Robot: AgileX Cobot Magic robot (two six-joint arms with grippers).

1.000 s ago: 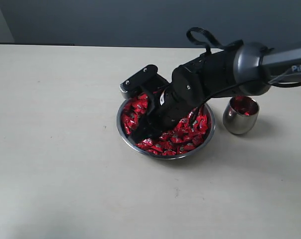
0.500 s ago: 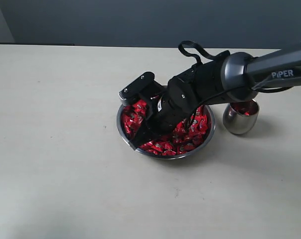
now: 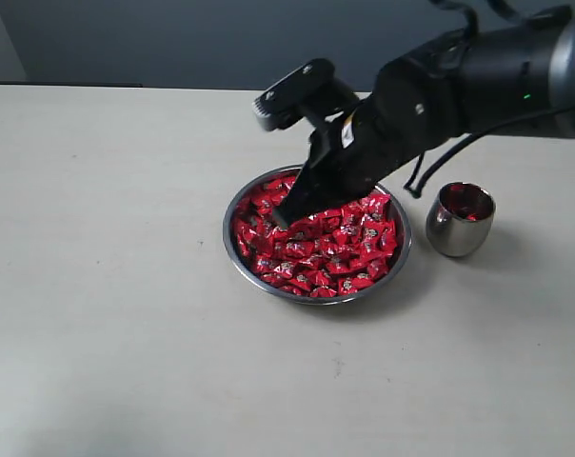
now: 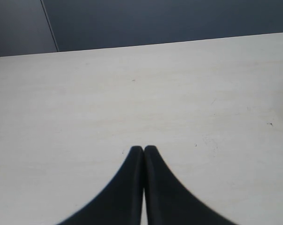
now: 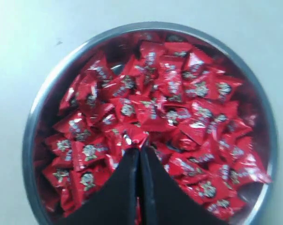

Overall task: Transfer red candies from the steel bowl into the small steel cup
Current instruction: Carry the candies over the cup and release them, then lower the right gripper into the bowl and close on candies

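Observation:
The steel bowl [image 3: 311,301] sits mid-table, heaped with red candies [image 3: 337,253]. My right gripper [image 3: 281,221] hangs just above the bowl's left part, fingers pressed together. In the right wrist view the gripper [image 5: 140,149] pinches one red candy [image 5: 134,137] at its tips, over the pile [image 5: 179,93] inside the bowl's rim [image 5: 31,126]. The small steel cup [image 3: 459,227] stands upright to the right of the bowl, with red showing inside. My left gripper [image 4: 144,149] is shut with nothing in it, over bare table; the exterior view does not show it.
The pale table [image 3: 126,286] spreads around the bowl and cup, with a dark wall behind. The right arm's black body [image 3: 430,95] reaches in from the upper right, above the cup.
The right gripper has risen out of the candy pile and drawn back toward the upper right, its tips now above the bowl. The bowl and cup have not moved.

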